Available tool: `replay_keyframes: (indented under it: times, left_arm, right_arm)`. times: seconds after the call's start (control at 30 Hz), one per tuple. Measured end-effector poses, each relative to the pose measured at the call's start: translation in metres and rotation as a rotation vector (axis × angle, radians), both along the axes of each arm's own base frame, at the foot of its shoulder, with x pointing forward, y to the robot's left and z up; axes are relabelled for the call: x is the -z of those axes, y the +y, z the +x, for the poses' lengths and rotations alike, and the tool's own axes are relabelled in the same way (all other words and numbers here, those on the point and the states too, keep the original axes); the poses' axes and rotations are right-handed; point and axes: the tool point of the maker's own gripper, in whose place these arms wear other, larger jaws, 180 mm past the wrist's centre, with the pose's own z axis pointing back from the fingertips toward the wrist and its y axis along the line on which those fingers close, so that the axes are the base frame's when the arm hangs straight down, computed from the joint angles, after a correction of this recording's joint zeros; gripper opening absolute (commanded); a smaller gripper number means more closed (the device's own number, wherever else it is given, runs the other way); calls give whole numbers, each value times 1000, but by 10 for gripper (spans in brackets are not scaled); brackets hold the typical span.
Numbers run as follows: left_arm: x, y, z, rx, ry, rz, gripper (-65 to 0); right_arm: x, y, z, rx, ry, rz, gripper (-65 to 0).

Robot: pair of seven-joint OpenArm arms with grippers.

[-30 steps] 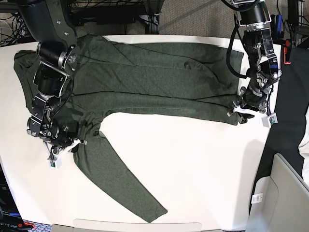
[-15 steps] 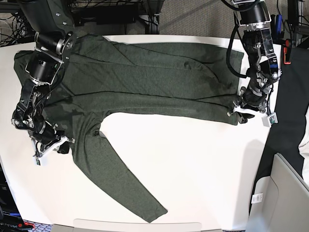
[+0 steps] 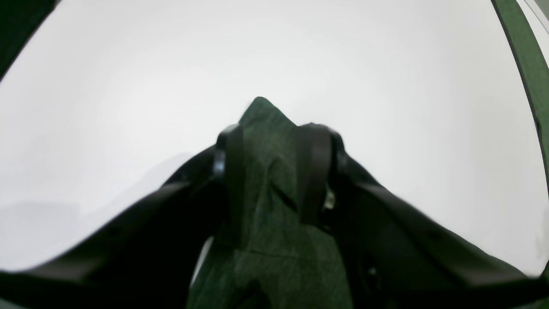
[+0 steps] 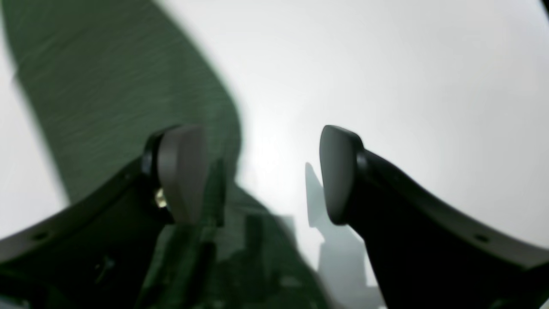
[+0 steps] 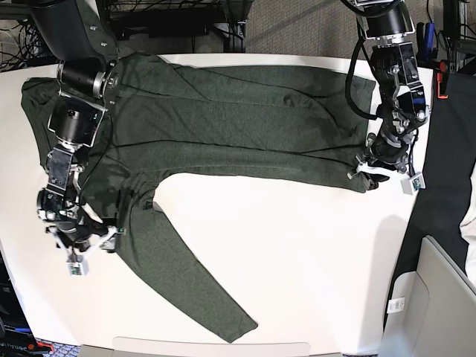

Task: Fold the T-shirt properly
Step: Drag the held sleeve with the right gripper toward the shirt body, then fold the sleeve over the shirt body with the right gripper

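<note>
Left gripper [image 3: 274, 167]: part open, empty, above a bunched hem corner of the T-shirt [image 5: 223, 123], which lies spread across the white table [image 5: 312, 268]. Right gripper [image 4: 257, 171]: jaws spread, empty, beside the sleeve [image 5: 186, 275]. Black cloth [image 5: 446, 186]: off the table edge.

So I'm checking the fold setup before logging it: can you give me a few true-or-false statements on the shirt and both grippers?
1. The left gripper is part open above the T-shirt. True.
2. The right gripper clamps a sleeve. False: it is open, nothing between the pads.
3. The T-shirt lies spread on the white table. True.
4. The T-shirt is already folded into a neat square. False: it is spread out, one long sleeve trailing toward the table's near edge.
</note>
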Motion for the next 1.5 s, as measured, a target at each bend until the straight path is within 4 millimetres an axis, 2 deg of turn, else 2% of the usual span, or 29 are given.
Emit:
replay_keyframes:
  times: [0.2,0.43,0.7,0.77,0.93,1.0,1.1,1.17,1.27,1.37,1.5]
  left_arm:
    - [0,0,0,0,0,-1,-443]
    - [0,0,0,0,0,0,-443]
    - [1,-2,0,-1,-1,-7,-443]
    - [3,-6,-1,3,8,-17,-443]
    - [3,-5,-1,2,7,-16,-443]
    - [-3,-6,0,2,-6,-13,-443]
    - [-13,-7,4,10,-36,-4,-443]
    - [-13,-7,4,9,-36,-4,-443]
    - [-12,-7,3,9,-32,-6,-443]
    - [-13,-6,3,7,-34,-4,-443]
    - [-12,-5,1,3,-39,-2,-443]
  right_arm:
    - [27,10,-3,-7,59,43,-229]
    - [49,17,-8,-10,94,75,-229]
    - [54,19,-8,-17,94,83,-233]
    - [55,19,-9,-16,97,83,-276]
    - [56,16,-13,-8,147,74,-531]
    - [57,19,-13,-11,152,80,-593]
    - [58,25,-12,-27,157,70,-607]
    - [57,29,-13,-51,184,42,-609]
    - [51,30,-18,-69,201,1,-648]
    - [48,31,-26,-81,195,-17,-643]
    - [17,29,-26,-78,86,9,-643]
